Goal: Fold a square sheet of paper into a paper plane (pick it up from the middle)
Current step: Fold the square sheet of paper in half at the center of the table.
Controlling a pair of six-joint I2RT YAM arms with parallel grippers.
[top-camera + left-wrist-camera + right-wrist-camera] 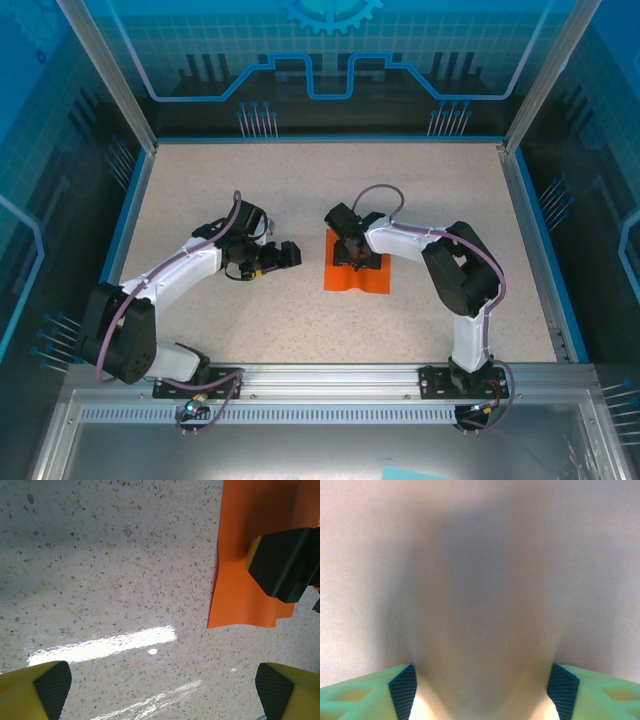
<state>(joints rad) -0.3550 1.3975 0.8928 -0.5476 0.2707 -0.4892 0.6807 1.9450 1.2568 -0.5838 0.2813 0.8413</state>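
Sitting flat near middle of table [220, 190]: paper sheet [358, 280]. Down on its far end, right gripper [350, 252], jaws apart, nothing clearly pinched. Just beside paper, left gripper [287, 254], jaws spread wide over bare tabletop.

No text, number or brand name can be read in any view. The only sign-like mark is a light blue gear emblem [331, 12] at the top centre of the overhead frame. It sits on the blue back panel [150, 50] above circuit-style line graphics [240, 85], with no lettering legible.
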